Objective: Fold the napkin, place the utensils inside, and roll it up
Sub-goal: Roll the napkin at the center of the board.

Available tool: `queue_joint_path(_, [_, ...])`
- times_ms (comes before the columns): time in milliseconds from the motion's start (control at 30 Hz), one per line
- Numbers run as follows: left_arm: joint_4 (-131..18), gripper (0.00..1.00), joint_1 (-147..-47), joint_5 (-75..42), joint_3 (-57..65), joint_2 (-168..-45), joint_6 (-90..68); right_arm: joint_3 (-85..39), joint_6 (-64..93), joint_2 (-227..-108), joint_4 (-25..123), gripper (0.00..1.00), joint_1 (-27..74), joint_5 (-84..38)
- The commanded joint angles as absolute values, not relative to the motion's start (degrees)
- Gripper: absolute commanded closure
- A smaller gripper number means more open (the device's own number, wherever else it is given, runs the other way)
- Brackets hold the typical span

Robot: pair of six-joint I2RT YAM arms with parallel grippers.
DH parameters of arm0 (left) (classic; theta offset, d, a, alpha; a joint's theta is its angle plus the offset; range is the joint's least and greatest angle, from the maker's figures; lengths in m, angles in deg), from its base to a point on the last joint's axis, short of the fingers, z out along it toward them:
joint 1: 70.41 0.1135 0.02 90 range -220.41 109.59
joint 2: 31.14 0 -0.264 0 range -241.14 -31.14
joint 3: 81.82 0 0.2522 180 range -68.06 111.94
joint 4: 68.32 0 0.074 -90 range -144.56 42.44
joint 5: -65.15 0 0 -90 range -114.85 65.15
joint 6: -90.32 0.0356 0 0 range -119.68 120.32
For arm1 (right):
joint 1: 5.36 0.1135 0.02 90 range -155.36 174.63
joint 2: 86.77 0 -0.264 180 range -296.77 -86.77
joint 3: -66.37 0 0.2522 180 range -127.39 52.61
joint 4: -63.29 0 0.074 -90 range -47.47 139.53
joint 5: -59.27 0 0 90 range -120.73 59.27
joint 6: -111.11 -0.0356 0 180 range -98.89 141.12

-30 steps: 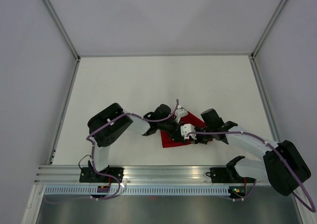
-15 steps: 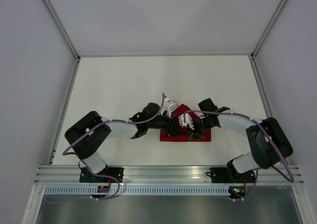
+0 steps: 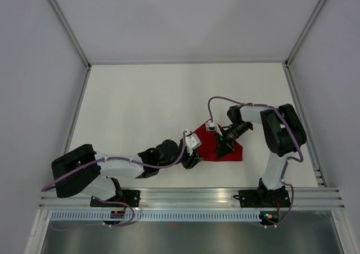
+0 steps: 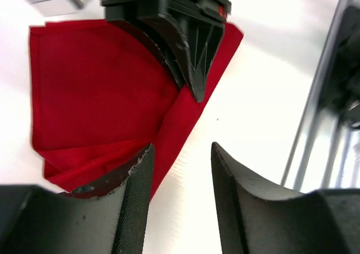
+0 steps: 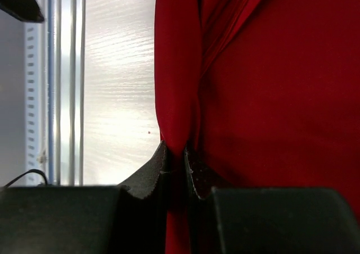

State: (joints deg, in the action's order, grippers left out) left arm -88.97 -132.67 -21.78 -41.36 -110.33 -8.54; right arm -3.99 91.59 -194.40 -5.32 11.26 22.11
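Both arms have shifted over the last second. The left arm has drawn back, its elbow now low beside the near rail (image 3: 185,193), and the left gripper (image 3: 192,159) has come off the cloth to sit at the napkin's 8 o'clock edge. The right arm has folded up on its own side and now reaches the cloth from about 2 o'clock. The napkin (image 3: 208,146) is still a rough triangle.

That red napkin lies flat on the white table (image 3: 146,96), at about 5 o'clock from the table's centre and near the front rail. One corner points to 11 o'clock and its long edge runs along the near side.

In the left wrist view the left gripper (image 4: 181,178) stands open, with a clear gap between its two dark fingers (image 4: 130,200) and nothing held. Bare table shows through the gap, and one finger sits just over the napkin's (image 4: 95,91) near edge.

The right gripper (image 3: 224,148) rests on the cloth at its near edge. In the right wrist view the right gripper (image 5: 178,159) is closed tight on a raised ridge of the napkin (image 5: 275,96), the red fabric pinched between the pads (image 5: 154,169). The left wrist view shows the same right gripper (image 4: 194,80) pointing down onto a crease in the cloth.
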Motion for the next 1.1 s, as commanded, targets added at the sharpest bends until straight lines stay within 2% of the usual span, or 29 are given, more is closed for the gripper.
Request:
queue_joint_path(0, [-89.7,0.49,-136.6,-33.2,-41.1,-112.9,8.4,-5.8,99.9,-199.4,-10.8,1.00,9.9,18.8])
queue_joint_path(167, [-89.7,0.45,-140.8,-34.3,-37.5,-119.7,19.8,-8.1,100.9,-202.1,-13.4,1.00,9.2,19.0])
queue_joint_path(400, [-96.0,0.34,-141.7,-34.3,-35.4,-127.5,29.2,-8.9,100.7,-203.0,-13.8,1.00,8.9,18.9])
queue_joint_path(433, [-96.6,0.30,-141.7,-34.2,-34.8,-128.9,30.6,-8.9,100.6,-203.1,-13.8,1.00,8.9,18.9])
queue_joint_path(733, [-92.2,0.31,-142.3,-27.6,-29.4,-133.8,33.6,-9.5,100.0,-203.9,-13.8,1.00,8.9,18.8])
queue_joint_path(767, [-91.7,0.32,-142.3,-27.0,-29.2,-134.7,33.5,-9.6,100.0,-203.9,-13.8,1.00,8.9,18.8])
queue_joint_path(867, [-87.9,0.44,-142.3,-23.5,-27.9,-136.4,33.1,-9.8,100.0,-203.9,-13.9,1.00,8.9,18.8])
queue_joint_path(900, [-87.3,0.56,-142.3,-22.5,-27.5,-137.5,32.6,-9.8,100.0,-204.0,-13.8,1.00,8.9,18.7])
queue_joint_path(967, [-86.2,0.68,-142.1,-21.5,-27.3,-138.3,31.9,-10.0,100.0,-204.0,-13.8,1.00,8.9,18.7])
queue_joint_path(1000, [-85.9,0.77,-142.0,-20.7,-27.3,-138.5,30.8,-10.1,99.9,-204.0,-13.8,0.99,8.9,18.7])
queue_joint_path(1067, [-82.7,0.84,-142.0,-19.2,-26.1,-139.3,29.6,-10.2,99.4,-203.9,-13.4,0.99,8.9,18.6])
